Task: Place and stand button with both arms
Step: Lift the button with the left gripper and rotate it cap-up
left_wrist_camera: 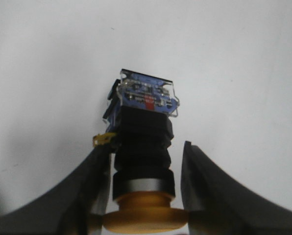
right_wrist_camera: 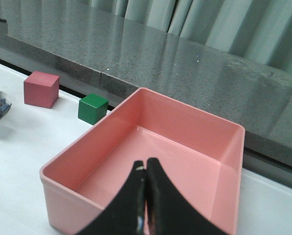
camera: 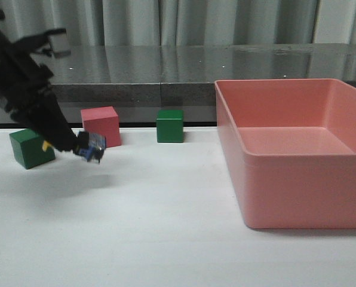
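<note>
We've got the left tool [left_wrist_camera: 145, 196] clamped on the button [camera: 91, 147] near its yellow cap, base block leading and clear of the tabletop [camera: 166, 227], probably for standing it base-down, while the right tool [right_wrist_camera: 145, 196] idles pinched shut, empty, over the pink bin [right_wrist_camera: 195, 122].

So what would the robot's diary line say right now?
left gripper: shut on button, off the table | right gripper: shut, above pink bin | button: not yet stood
</note>
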